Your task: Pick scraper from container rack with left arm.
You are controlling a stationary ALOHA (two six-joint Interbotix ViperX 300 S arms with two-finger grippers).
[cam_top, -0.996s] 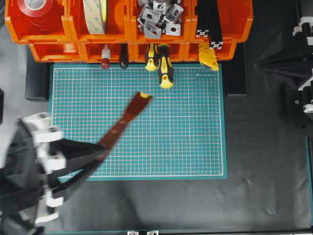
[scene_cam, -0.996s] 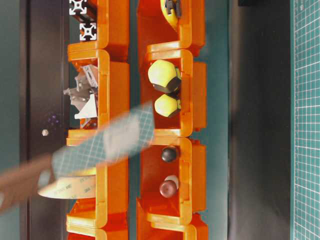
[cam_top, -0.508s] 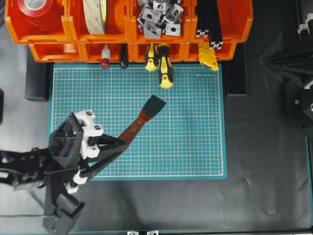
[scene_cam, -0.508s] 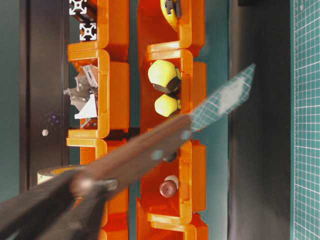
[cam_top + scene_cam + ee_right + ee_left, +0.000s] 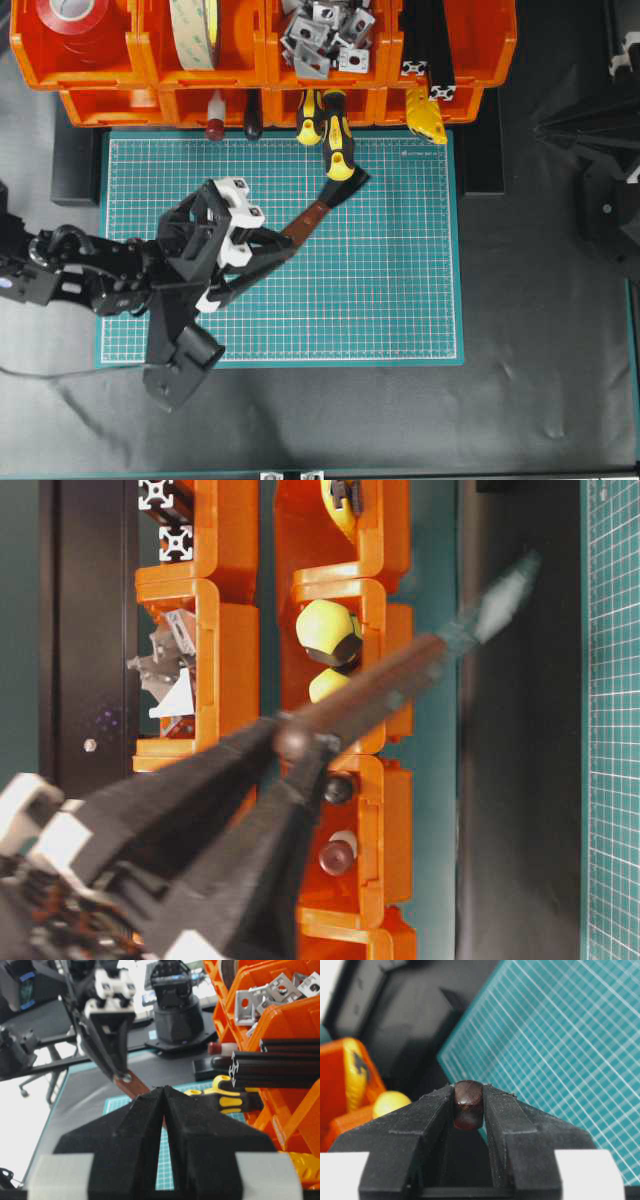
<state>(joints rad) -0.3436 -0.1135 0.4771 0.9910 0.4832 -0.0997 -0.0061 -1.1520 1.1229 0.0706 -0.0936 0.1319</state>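
1. The left arm (image 5: 110, 280) reaches in over the green mat (image 5: 400, 290), and its left gripper (image 5: 272, 252) is clamped on the butt end of the scraper (image 5: 312, 215).
2. In the left wrist view the two black fingers (image 5: 437, 1110) press against both sides of the dark reddish-brown handle end, with no gap to either side.
3. From the gripper the scraper runs out diagonally toward the container rack (image 5: 260, 50); its handle is clear of the rack bins.
4. The blade tip lies at the far end from the gripper, just beside the yellow-black screwdrivers (image 5: 335, 135) that stick out of a lower bin; whether it touches them cannot be told.
5. In the table-level view the scraper (image 5: 400, 685) is tilted and blurred, and crosses in front of the orange bins.
6. The scraper does not touch the mat.
7. The right gripper (image 5: 163, 1097) is well apart from the scraper, its two black fingers meeting at the tips around nothing.
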